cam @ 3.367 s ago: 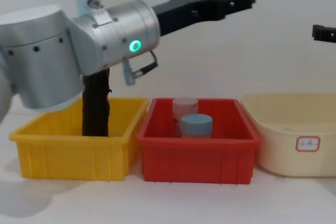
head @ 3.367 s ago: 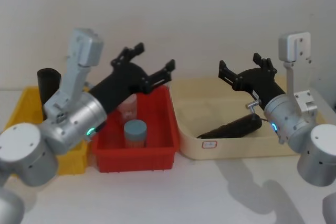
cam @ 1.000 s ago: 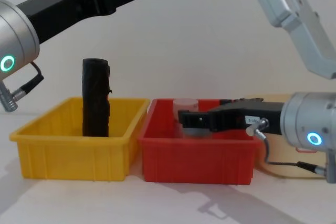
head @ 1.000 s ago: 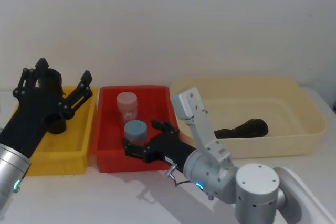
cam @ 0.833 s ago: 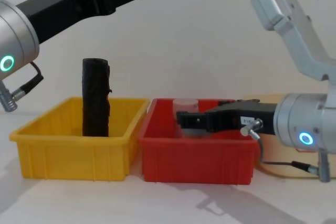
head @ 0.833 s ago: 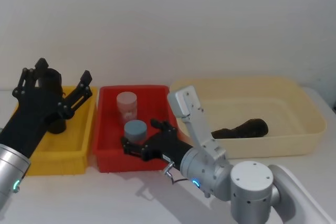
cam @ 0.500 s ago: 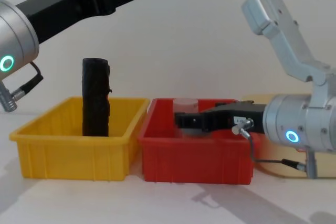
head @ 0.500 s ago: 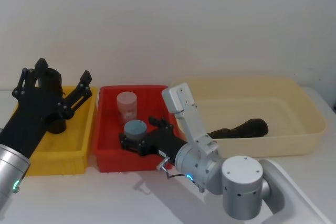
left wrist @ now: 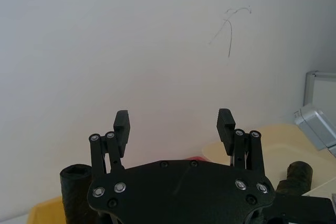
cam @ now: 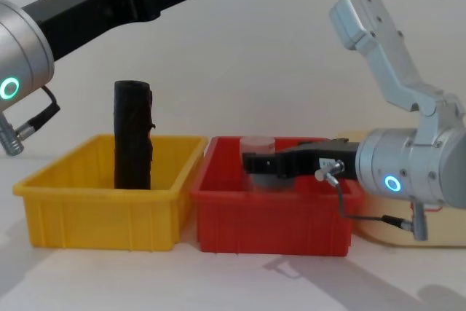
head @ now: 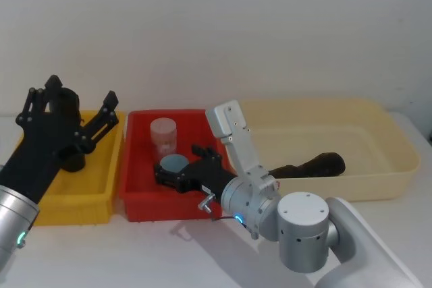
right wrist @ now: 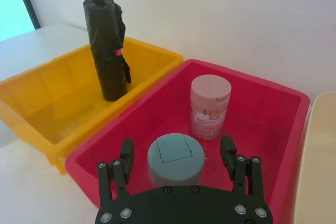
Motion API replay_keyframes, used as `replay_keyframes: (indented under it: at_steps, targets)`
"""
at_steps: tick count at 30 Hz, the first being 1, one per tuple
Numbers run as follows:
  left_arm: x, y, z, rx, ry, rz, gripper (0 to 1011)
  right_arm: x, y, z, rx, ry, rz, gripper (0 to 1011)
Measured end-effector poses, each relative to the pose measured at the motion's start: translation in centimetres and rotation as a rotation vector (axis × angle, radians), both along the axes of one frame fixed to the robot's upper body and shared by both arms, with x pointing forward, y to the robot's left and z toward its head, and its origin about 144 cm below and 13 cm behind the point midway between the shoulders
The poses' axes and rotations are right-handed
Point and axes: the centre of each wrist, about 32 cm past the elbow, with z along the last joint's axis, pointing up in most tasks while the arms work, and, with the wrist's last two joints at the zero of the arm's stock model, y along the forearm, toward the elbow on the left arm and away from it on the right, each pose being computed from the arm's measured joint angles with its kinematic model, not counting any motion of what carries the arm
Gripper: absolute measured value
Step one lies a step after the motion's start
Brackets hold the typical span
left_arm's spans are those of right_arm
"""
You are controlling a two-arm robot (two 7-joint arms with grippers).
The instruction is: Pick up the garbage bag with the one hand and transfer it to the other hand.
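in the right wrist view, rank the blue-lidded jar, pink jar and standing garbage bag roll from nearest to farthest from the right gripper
1. Blue-lidded jar, between the open fingers of the right gripper, in the red bin.
2. Pink jar, just beyond it in the same bin.
3. Garbage bag, farthest, standing upright in the yellow bin next door.

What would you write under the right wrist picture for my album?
The right gripper, fingers open, hovers over a blue-lidded jar in the red bin, beside the upright garbage bag in the yellow bin.
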Motion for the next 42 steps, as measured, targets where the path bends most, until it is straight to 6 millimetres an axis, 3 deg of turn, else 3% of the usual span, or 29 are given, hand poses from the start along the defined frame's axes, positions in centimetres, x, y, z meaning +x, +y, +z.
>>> replay_keyframes:
  at_steps: [18,25,30,42]
  targets:
    - [0.0,0.0,0.0,0.0,0.0,0.0,1001,0.47,0.17,-0.13,-0.056,-0.005,-0.005,995]
    - [0.0,0.0,0.0,0.0,0.0,0.0,1001,0.49,0.35,-0.11,-0.08,-0.008,-0.005,839]
    - [0.0,0.0,0.0,0.0,0.0,0.0,1002,0.46,0.46,-0.05,-0.091,-0.006,-0.006,668]
    - [0.0,0.0,0.0,0.0,0.0,0.0,1001,0.39,0.47,0.45,-0.084,-0.004,-0.011,646]
